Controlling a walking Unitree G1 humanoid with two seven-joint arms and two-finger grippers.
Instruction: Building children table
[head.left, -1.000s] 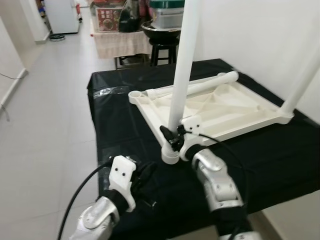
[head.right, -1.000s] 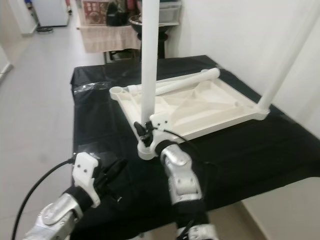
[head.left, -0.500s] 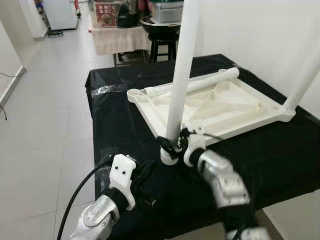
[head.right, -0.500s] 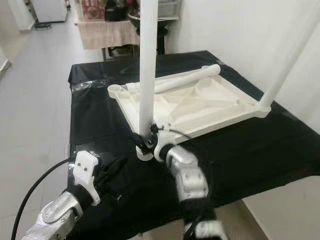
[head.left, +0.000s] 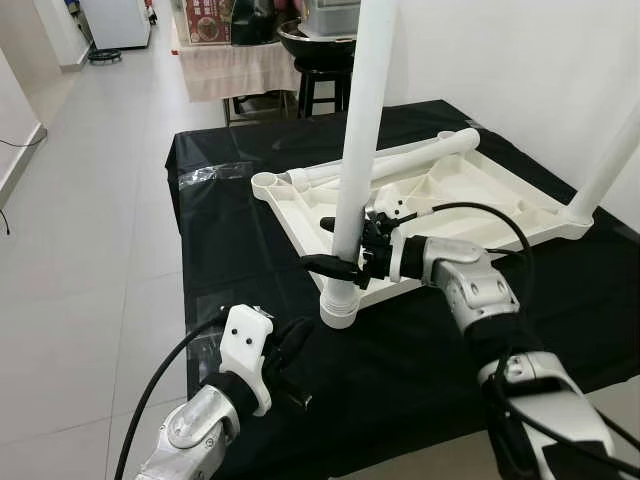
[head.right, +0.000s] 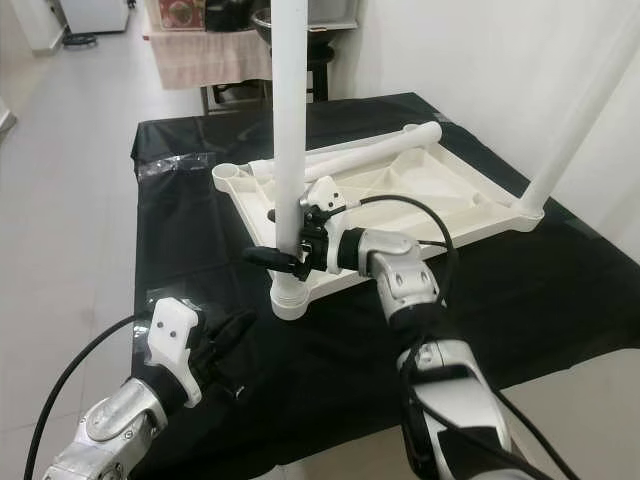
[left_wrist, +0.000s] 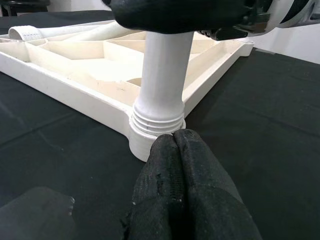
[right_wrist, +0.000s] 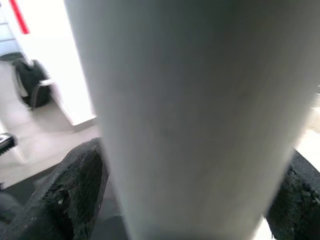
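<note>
**Leg being seated in the upturned tabletop's corner socket**

A tiled corridor runs along a white wall, and a counter (head.left: 250, 190) draped in black cloth fills the foreground. On it the white plastic tabletop (head.left: 470, 205) of the children's table lies upside down, its ribbed underside facing up. One leg stands upright in the near right corner (head.left: 600, 175), another lies loose across the far edge (head.left: 400, 165), and the socket at the far left corner (head.left: 266, 182) is unfilled. The near leg (head.left: 355, 150) stands upright in the near-left corner socket (head.left: 340, 310), where a ribbed collar is seen just above the rim in the left wrist view.

The right gripper (head.left: 345, 262) is placed low on this leg, its black fingers (right_wrist: 75, 185) set apart on either side of the tube and clamped on it. The left gripper (left_wrist: 177, 160) hovers over the cloth with its fingers pressed together, tips just beside the socket base.

For the step to go well, the leg should probably be kept vertical and pushed or turned straight down along the socket's axis. Side force is best avoided, since the light tabletop could slide on the cloth; bracing by the left gripper would help.
</note>
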